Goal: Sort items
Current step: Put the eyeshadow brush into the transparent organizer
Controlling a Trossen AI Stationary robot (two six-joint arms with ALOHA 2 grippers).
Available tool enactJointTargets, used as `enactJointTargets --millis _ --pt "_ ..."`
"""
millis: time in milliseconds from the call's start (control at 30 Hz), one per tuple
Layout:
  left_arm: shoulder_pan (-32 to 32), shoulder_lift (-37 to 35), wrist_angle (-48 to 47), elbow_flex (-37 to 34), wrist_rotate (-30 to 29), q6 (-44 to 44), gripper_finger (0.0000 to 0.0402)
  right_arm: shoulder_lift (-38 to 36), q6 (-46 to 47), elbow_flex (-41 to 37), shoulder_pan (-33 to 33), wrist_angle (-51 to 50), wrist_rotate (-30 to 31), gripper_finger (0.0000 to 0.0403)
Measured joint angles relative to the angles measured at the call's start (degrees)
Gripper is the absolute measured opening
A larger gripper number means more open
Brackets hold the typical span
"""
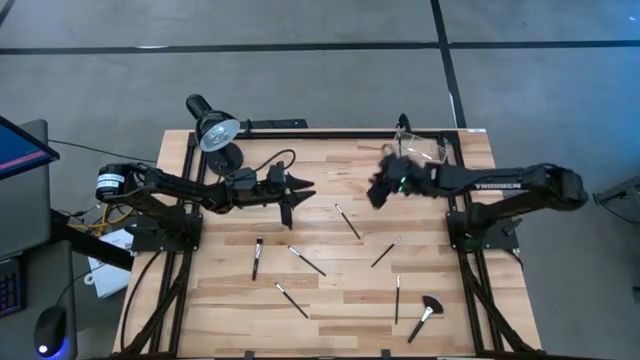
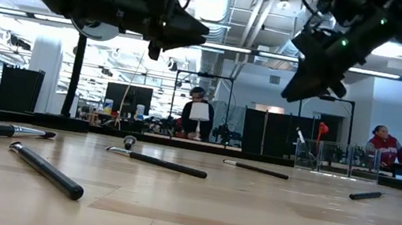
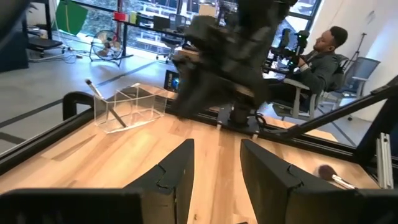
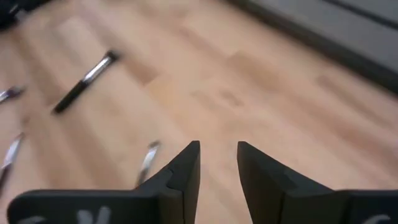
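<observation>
Both end effectors hang empty above the worktop (image 1: 330, 300), fingers narrowly parted: left end effector (image 1: 303, 190), right end effector (image 1: 378, 192). Makeup brushes (image 1: 347, 221) lie scattered; one stands in the clear container (image 3: 127, 107).

Left pincer (image 3: 216, 177) open, empty; clear container (image 3: 127, 107) w/ brush (image 3: 104, 103) ahead.

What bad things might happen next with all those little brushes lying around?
The brushes lie flat and thin on the table, so the right claw, open and empty above them, might miss or nudge one away. The clear container looks light; a bump might tip it. The two arms are close and might collide.
</observation>
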Motion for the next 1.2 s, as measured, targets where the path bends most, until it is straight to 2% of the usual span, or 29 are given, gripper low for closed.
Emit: enactJointTargets --millis 167,367,500,600,800,933,1067,1200 --pt "0.8 0.0 0.0 0.0 0.0 -0.2 0.0126 5.8 5.1 4.7 11.0 -0.2 3.8 0.0095" --pt "0.3 0.0 0.0 0.0 -0.1 -0.4 0.0126 11.7 17.6 8.4 27.1 -6.0 14.1 0.0095" --pt "-2.3 0.0 0.1 0.0 0.5 -2.1 0.0126 15.3 28.3 11.2 36.6 -10.2 20.5 0.0095" --pt "-5.3 0.0 0.1 0.0 0.7 -2.3 0.0126 17.9 32.9 14.2 40.7 -12.8 23.5 0.0095" --pt "-10.0 0.0 -0.5 0.0 -3.1 -3.4 0.012 25.2 33.3 21.4 39.7 -18.7 22.1 0.0094" --pt "-14.3 -0.1 -7.0 0.0 -5.3 -3.8 0.0098 30.3 29.2 24.8 34.8 -21.1 16.9 0.0094" --pt "-18.9 -1.9 -14.1 -0.1 -12.1 -3.8 0.0075 33.1 25.4 27.3 30.5 -21.7 11.3 0.0094" --pt "-23.6 -6.7 -20.7 0.0 -20.1 -3.9 0.0053 33.6 23.0 29.9 29.3 -23.6 10.8 0.0094"
